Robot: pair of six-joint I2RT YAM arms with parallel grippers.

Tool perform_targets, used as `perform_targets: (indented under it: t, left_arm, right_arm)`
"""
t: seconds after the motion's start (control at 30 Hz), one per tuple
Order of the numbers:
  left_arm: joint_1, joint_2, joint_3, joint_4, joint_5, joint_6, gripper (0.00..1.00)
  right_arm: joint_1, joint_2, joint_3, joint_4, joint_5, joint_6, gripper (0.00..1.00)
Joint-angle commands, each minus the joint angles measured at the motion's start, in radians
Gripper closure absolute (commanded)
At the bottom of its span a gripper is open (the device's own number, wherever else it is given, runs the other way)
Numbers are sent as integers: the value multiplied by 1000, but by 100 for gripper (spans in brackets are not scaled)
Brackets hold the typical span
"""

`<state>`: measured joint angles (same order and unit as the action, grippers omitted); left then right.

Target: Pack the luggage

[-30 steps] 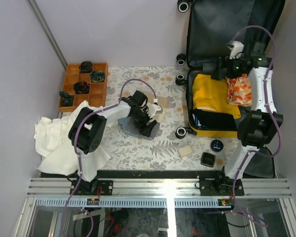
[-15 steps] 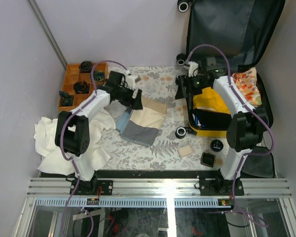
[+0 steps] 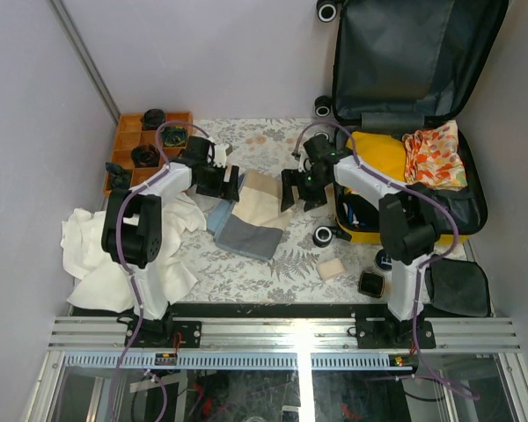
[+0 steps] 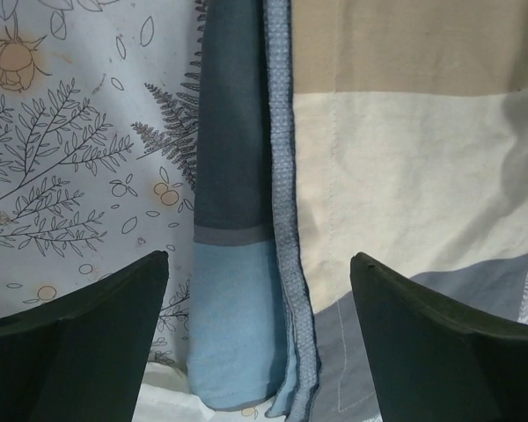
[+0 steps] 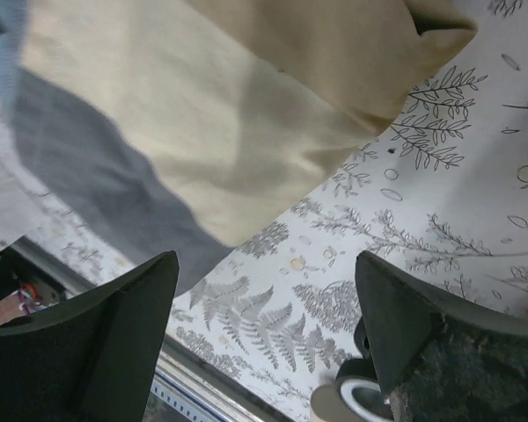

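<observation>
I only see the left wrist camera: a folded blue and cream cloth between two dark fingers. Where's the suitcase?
Observer: The luggage lies open at the table's far right, with its lid standing up.
Operator: Is anything inside yet?
Observer: Yes, a yellow garment and an orange floral cloth.
Operator: Where's the other arm?
Observer: The right end effector hovers open at the right edge of your folded cloth, across from the left end effector.
</observation>
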<state>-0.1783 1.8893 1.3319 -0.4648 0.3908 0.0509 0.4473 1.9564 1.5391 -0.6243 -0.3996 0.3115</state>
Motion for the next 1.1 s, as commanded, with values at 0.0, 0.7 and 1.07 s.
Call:
perform_targets:
  t: [0.0,0.7,1.07]
  left_arm:
    - [-1,31,-17,58,-27,-29,17]
    - [-88,-33,-188,102,93,-71,98]
    - [-117,-242,-47,36,126,-89,100]
  right_arm:
    - [38,90,28,-14,49,78,13]
    - [95,150,89,69,25,13,100]
    - [46,-104,195,-83,56,-140,100]
